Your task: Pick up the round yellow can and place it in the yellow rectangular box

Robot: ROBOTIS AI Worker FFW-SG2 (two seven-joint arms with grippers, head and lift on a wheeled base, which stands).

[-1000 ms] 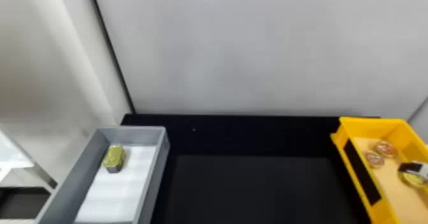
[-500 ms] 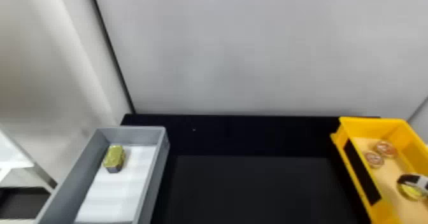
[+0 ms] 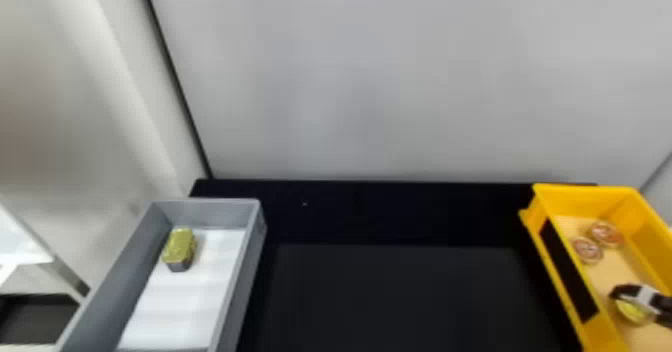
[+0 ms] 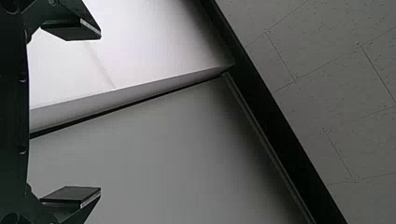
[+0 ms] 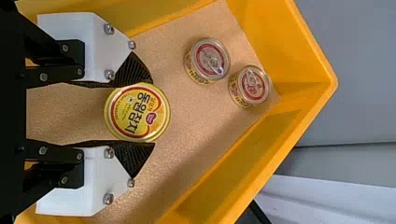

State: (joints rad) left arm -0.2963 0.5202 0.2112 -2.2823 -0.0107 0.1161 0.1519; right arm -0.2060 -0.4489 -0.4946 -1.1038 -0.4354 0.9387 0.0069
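Grey wall (image 3: 380, 76) behind the yellow rectangular box (image 3: 585, 196); inside the box, the right tool (image 5: 153, 113) holds the round yellow can (image 5: 137, 112). Transfer appears nearly complete; release and withdrawal remain. Left tool (image 4: 100, 113): spread wide, well apart from the box.

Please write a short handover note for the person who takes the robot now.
Left gripper: open, empty.
Right gripper: closed on the round yellow can, inside the yellow box; whether the can touches the bottom, I cannot tell.
Also in this box: two small cans.
Done: can grasped, inside the box walls.
Left: probably set it down, release, withdraw.
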